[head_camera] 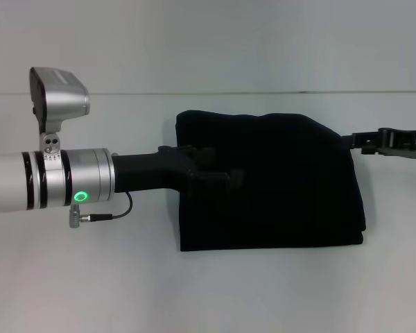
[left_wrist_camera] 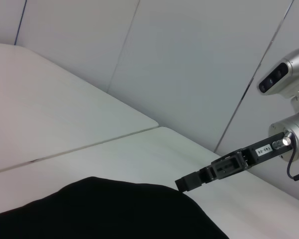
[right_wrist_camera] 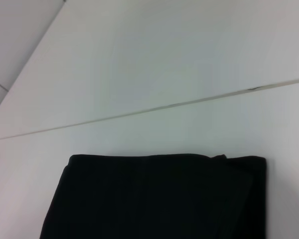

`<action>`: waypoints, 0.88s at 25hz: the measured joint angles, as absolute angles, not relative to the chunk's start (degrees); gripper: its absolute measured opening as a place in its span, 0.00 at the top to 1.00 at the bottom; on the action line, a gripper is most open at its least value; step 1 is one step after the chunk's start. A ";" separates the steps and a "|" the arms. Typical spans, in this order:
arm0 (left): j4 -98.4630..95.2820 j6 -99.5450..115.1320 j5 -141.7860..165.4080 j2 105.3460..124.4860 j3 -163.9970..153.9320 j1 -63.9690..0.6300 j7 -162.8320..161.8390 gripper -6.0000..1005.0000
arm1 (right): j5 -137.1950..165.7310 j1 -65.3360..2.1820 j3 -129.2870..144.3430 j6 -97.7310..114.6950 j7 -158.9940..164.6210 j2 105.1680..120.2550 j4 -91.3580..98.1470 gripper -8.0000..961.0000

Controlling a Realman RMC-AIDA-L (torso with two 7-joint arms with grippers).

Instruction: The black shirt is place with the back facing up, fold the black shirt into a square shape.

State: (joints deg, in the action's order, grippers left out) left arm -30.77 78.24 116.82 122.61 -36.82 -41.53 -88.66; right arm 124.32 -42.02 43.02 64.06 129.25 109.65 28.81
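The black shirt (head_camera: 284, 201) lies folded into a rough square on the white table (head_camera: 90, 284). No lettering shows on the shirt. My left gripper (head_camera: 225, 178) reaches in from the left and sits over the shirt's left part, black against black. My right gripper (head_camera: 351, 142) is at the shirt's upper right edge and is opening. The left wrist view shows the right gripper (left_wrist_camera: 185, 183) just above the shirt's (left_wrist_camera: 114, 211) edge, holding nothing. The right wrist view shows the shirt's (right_wrist_camera: 159, 199) folded edge lying flat.
A seam (head_camera: 263, 93) runs across the table behind the shirt. A pale wall (left_wrist_camera: 199, 64) stands beyond the table. Bare tabletop lies in front of the shirt and to both sides.
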 joint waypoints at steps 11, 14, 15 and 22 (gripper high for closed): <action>-30.85 76.75 116.71 122.17 -36.46 -41.68 -88.10 0.08 | 124.37 -46.99 45.19 54.07 129.49 113.33 23.26 0.36; -30.85 76.51 116.71 122.12 -36.37 -41.72 -87.82 0.08 | 124.20 -47.82 45.22 51.10 129.12 114.46 22.78 0.36; -30.85 76.35 116.71 122.10 -36.36 -41.73 -87.81 0.08 | 124.09 -48.10 45.24 49.91 128.89 114.97 22.67 0.36; -31.33 75.55 116.72 122.08 -36.30 -41.80 -87.78 0.08 | 122.47 -49.40 44.41 43.00 124.87 117.55 22.79 0.36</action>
